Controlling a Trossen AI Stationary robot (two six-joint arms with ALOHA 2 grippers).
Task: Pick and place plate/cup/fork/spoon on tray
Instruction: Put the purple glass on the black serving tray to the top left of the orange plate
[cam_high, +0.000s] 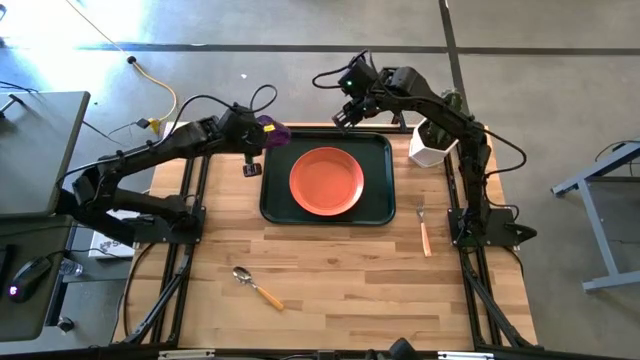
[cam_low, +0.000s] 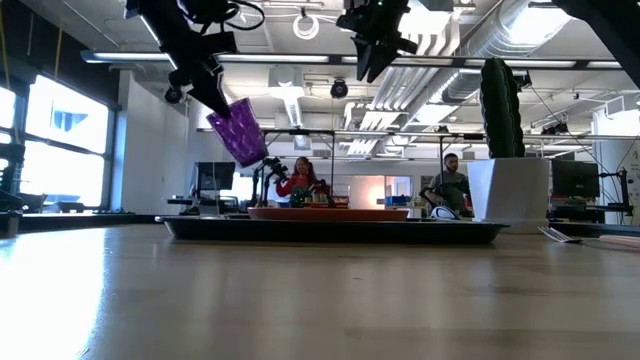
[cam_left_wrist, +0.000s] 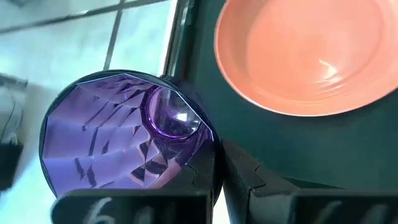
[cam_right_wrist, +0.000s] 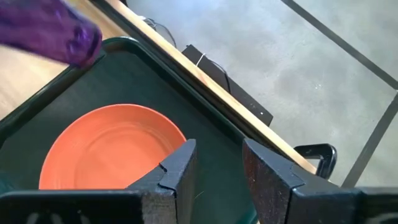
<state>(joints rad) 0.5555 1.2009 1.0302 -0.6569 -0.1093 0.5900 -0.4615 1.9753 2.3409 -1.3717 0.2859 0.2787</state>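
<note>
The orange-red plate (cam_high: 326, 181) lies flat in the dark green tray (cam_high: 376, 205). My left gripper (cam_high: 255, 135) is shut on the purple cup (cam_high: 273, 133), above the tray's far left corner. In the low view the cup (cam_low: 238, 130) hangs tilted, well above the tray (cam_low: 330, 231). My right gripper (cam_high: 345, 115) is open and empty, high over the tray's far edge. The fork (cam_high: 424, 228) lies on the table right of the tray. The spoon (cam_high: 255, 287) lies near the table's front edge. My left gripper pinches the cup's side wall at its rim (cam_left_wrist: 210, 144), one finger (cam_left_wrist: 200, 177) inside the cup and one (cam_left_wrist: 249, 180) outside. The fingers come slanting down from the table's left. The cup is lifted clear and tilted, its mouth turned back toward the gripper.
A white pot with a green cactus (cam_high: 430, 145) stands at the table's far right, beside the tray. Bare tray floor lies around the plate (cam_right_wrist: 143, 74). People sit in the room beyond the table (cam_low: 300, 180).
</note>
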